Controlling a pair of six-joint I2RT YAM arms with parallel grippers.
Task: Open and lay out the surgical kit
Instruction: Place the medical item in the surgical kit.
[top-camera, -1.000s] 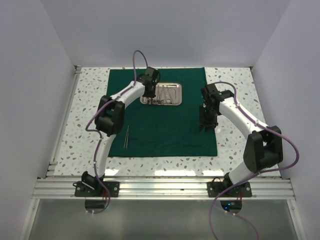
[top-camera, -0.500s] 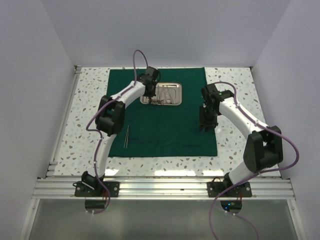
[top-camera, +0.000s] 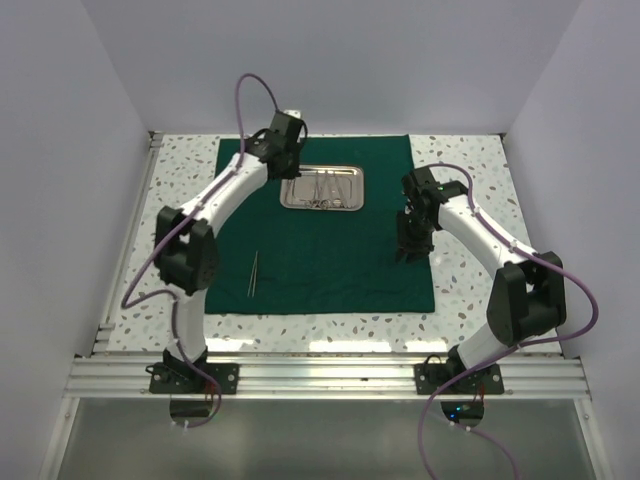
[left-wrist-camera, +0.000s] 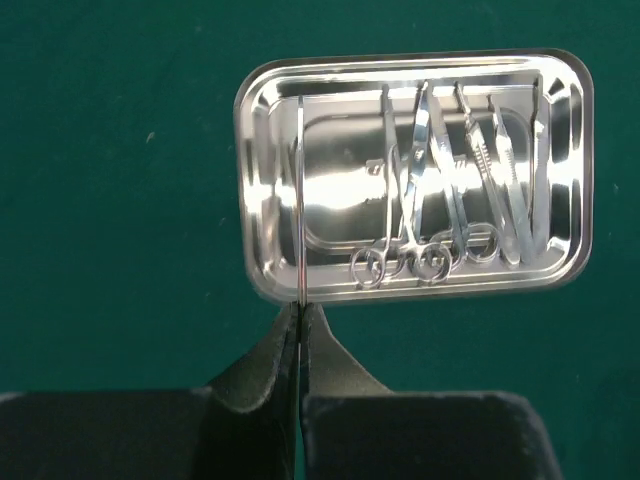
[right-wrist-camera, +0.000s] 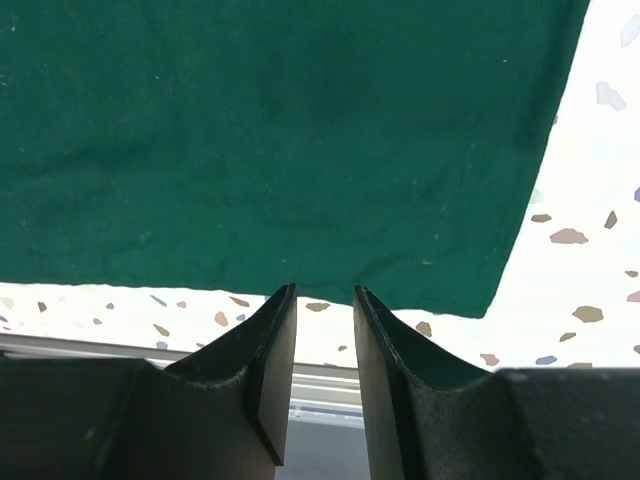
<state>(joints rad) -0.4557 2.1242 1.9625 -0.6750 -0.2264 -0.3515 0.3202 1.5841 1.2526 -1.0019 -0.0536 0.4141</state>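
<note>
Nearest me, tweezers (top-camera: 253, 272) lay on the green cloth (top-camera: 340, 255); my right claw (right-wrist-camera: 323, 293) hung empty, jaws a crack apart, over its near right corner, waiting idle. Farther out, my left claw (left-wrist-camera: 300, 312) pinched a slim silver instrument (left-wrist-camera: 300, 200) tight over the steel tray (left-wrist-camera: 246, 180), presumably to lay it beside them.

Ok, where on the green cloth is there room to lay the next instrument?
Free: cloth between the lying tweezers and the right gripper, nearer than the tray. Crowded: the tray, where the left gripper holds a slim tool.
</note>
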